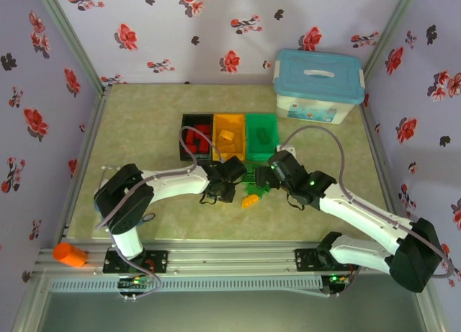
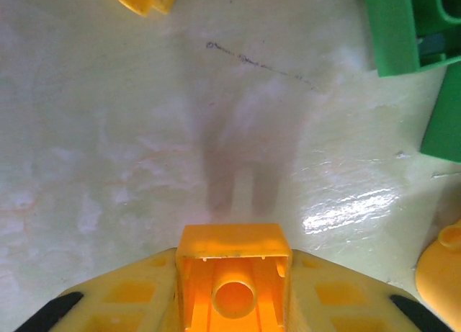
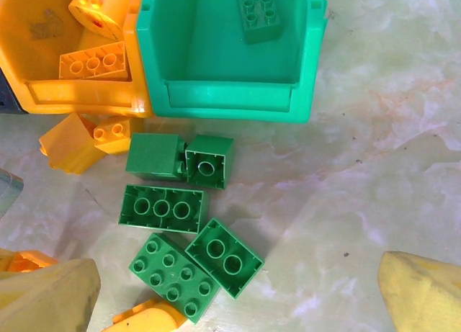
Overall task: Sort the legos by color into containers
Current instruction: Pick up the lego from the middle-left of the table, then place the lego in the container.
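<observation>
My left gripper [image 2: 234, 307] is shut on a yellow-orange lego [image 2: 234, 271], hollow side toward the camera, just above the table. From above, this gripper [image 1: 218, 189] sits in front of the black container [image 1: 196, 156] and the yellow container [image 1: 229, 123]. My right gripper [image 3: 238, 292] hangs open over several loose green legos [image 3: 163, 209] in front of the green container [image 3: 230, 101], which holds one green lego [image 3: 261, 14]. Yellow legos [image 3: 94, 62] lie in the yellow container and red ones [image 1: 194, 139] in the black one.
Two yellow legos [image 3: 72, 141] lie before the yellow container, and another [image 1: 250, 200] sits between the grippers. A white box with a blue lid [image 1: 318, 86] stands at the back right. An orange cylinder [image 1: 69, 255] rests on the rail at the near left.
</observation>
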You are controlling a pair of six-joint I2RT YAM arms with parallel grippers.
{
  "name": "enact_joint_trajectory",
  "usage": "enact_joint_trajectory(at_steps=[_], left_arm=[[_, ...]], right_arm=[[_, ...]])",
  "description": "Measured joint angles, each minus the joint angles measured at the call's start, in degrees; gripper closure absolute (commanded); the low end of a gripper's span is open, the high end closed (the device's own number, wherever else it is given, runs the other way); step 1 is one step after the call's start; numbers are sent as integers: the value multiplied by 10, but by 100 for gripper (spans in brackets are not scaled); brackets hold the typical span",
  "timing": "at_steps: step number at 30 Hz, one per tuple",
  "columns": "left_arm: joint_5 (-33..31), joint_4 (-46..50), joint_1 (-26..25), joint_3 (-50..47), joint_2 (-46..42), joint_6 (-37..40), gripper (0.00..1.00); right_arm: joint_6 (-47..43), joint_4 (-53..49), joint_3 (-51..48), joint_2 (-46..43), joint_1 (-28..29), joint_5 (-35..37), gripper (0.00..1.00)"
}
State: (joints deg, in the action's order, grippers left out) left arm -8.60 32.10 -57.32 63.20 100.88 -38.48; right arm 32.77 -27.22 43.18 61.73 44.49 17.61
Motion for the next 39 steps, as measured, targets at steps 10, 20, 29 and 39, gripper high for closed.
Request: enact_joint_trajectory(at_steps=[10, 20, 29, 39], left_arm=[[-4, 20, 47, 73, -14, 30, 73], [-4, 55, 114, 192, -4, 75, 72], [7, 82, 162, 323, 91, 107, 71], [22, 130, 177, 465, 181, 123, 32]], right_arm=[[29, 0, -27, -27, -3, 0, 1], [63, -1, -77, -66, -4, 0, 1], [69, -16, -86, -113, -7, 10, 1], [73, -30, -87, -138, -7, 17, 1]])
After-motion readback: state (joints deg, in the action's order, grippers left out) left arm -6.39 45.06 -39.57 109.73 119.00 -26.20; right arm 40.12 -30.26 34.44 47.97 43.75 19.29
